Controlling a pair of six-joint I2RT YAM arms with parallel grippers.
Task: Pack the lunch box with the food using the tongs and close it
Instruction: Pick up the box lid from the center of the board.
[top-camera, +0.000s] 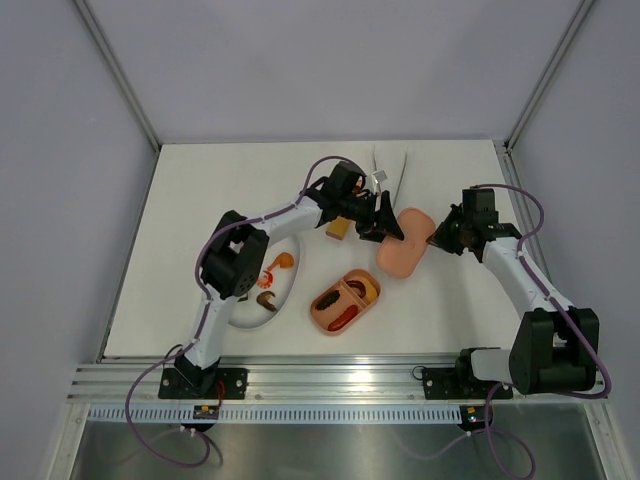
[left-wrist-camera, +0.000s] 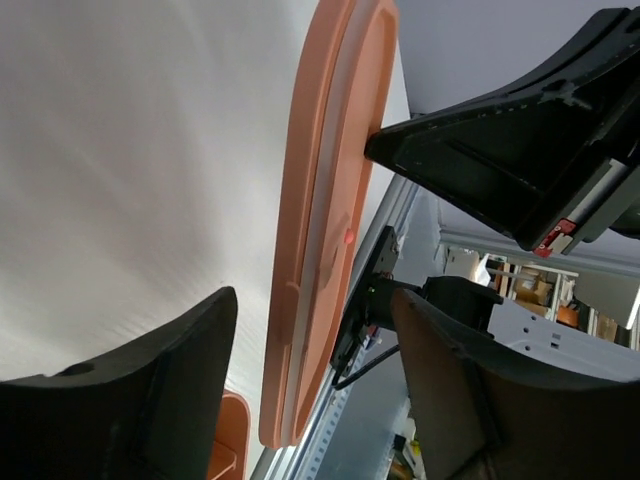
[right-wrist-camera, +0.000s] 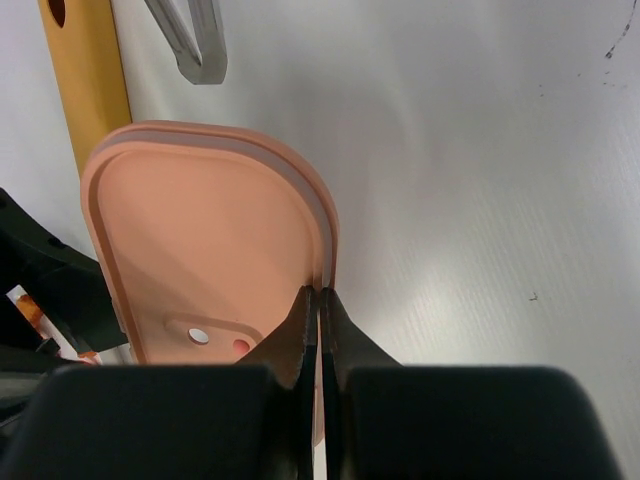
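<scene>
Lunch box lid pinched at rim in closed right gripper | left gripper spread astride opposite edge, not touching | centre rim in gap, squeeze gently, avoid twisting

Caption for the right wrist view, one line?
Right end effector pinches the rim of the pink lid; yellow bar and tongs lie beyond.

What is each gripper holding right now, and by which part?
The right gripper is pinched shut on the thin rim of the pink lid. The left gripper straddles the same lid with gaps either side, so it holds nothing yet.
</scene>
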